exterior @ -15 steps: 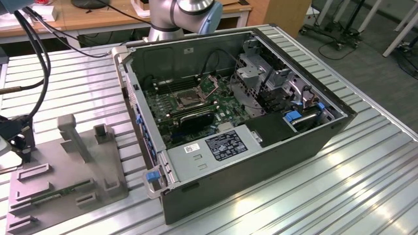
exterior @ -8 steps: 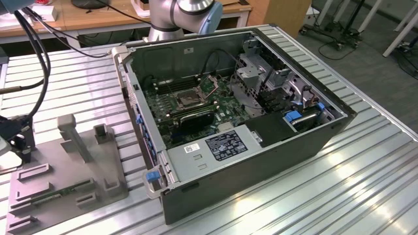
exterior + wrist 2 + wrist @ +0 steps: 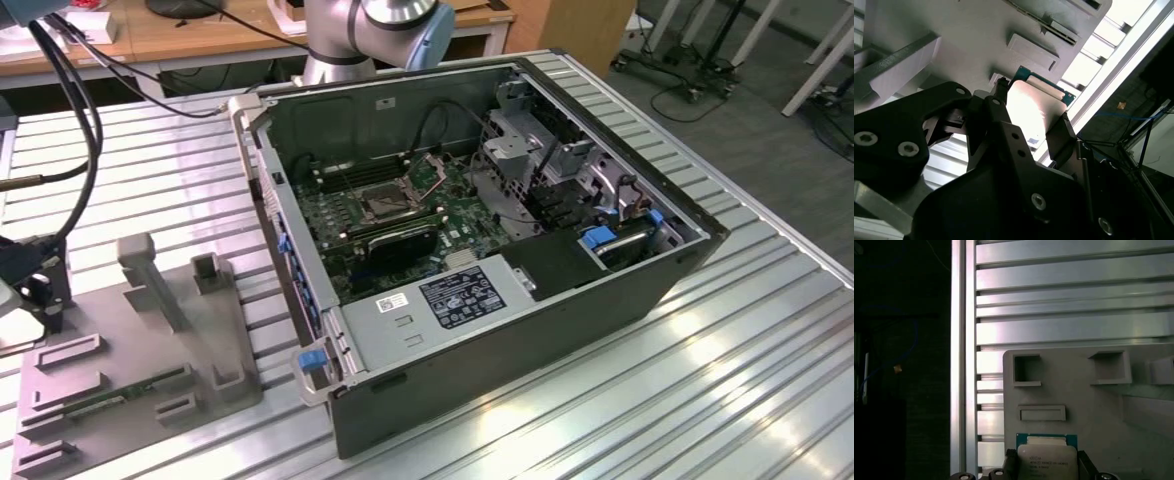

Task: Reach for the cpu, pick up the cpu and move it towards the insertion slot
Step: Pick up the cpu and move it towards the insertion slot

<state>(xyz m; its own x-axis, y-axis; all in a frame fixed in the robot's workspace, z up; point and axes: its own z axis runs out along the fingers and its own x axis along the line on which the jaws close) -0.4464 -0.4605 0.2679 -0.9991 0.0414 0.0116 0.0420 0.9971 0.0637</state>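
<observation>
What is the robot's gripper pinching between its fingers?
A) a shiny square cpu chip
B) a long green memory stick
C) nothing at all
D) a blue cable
A: in both wrist views the silvery square cpu sits between the two fingers of the gripper, which close on its sides, with the grey fixture behind it.

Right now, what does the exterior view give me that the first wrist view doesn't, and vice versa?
Exterior view: the open computer case and, on its board, the insertion slot. First wrist view: the cpu up close, with the gripper closed on its two sides. Both: the grey fixture and the slatted table.
</observation>
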